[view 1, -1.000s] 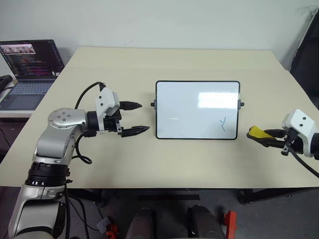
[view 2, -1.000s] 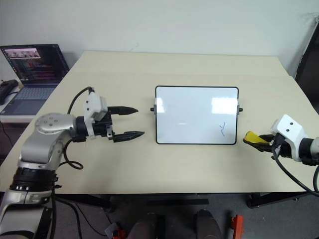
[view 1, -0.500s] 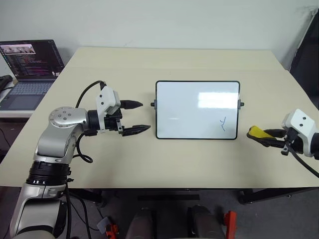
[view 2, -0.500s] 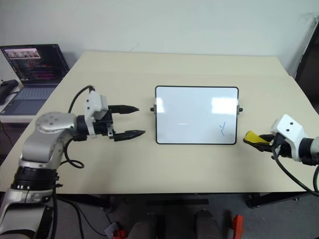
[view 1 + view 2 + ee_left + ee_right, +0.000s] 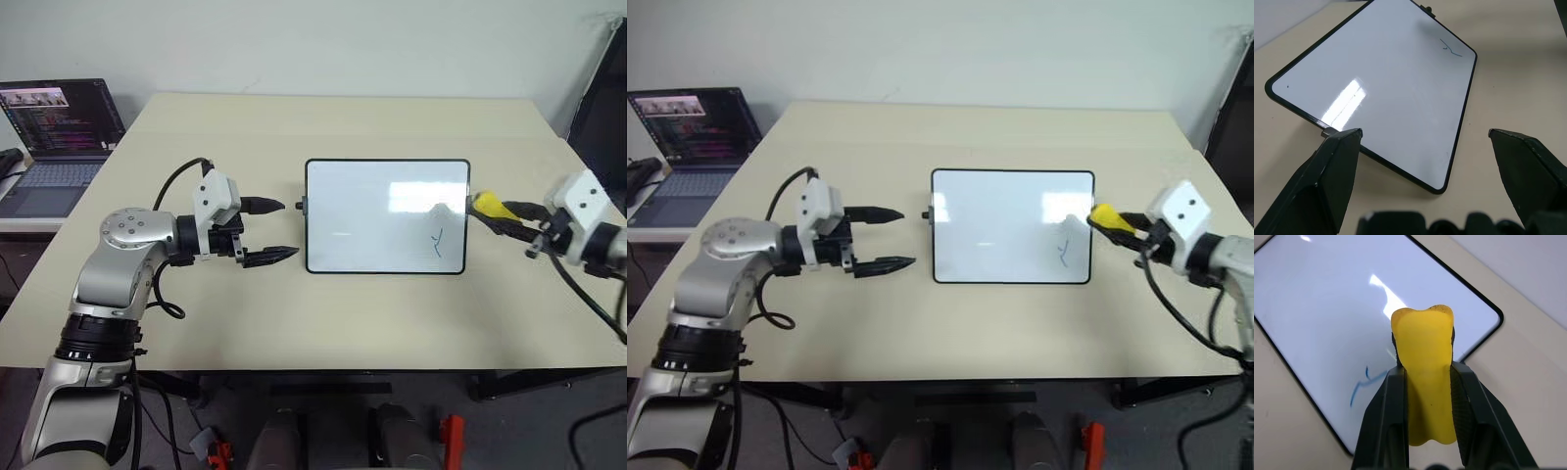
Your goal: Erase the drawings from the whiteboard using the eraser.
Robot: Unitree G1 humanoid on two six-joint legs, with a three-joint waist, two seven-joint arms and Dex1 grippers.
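Note:
The whiteboard point(image 5: 387, 216) stands tilted in the middle of the table, glossy white with a dark frame. One small blue drawing point(image 5: 438, 242) sits near its right lower part, also seen as a blue scribble point(image 5: 1362, 385) in the right wrist view. My right gripper point(image 5: 487, 207) is shut on the yellow eraser point(image 5: 484, 204), held at the board's right edge, above and right of the drawing. The eraser point(image 5: 1425, 377) sticks out past the black fingers. My left gripper point(image 5: 284, 230) stands open just left of the board's left edge, holding nothing.
A laptop point(image 5: 61, 137) with a lit screen sits on a side surface at the far left. The tan table point(image 5: 343, 122) stretches behind the board and in front of it point(image 5: 372, 323).
My right gripper has carried the eraser up and to the left, from the table right of the board to the board's right edge. The left gripper has stayed in place.

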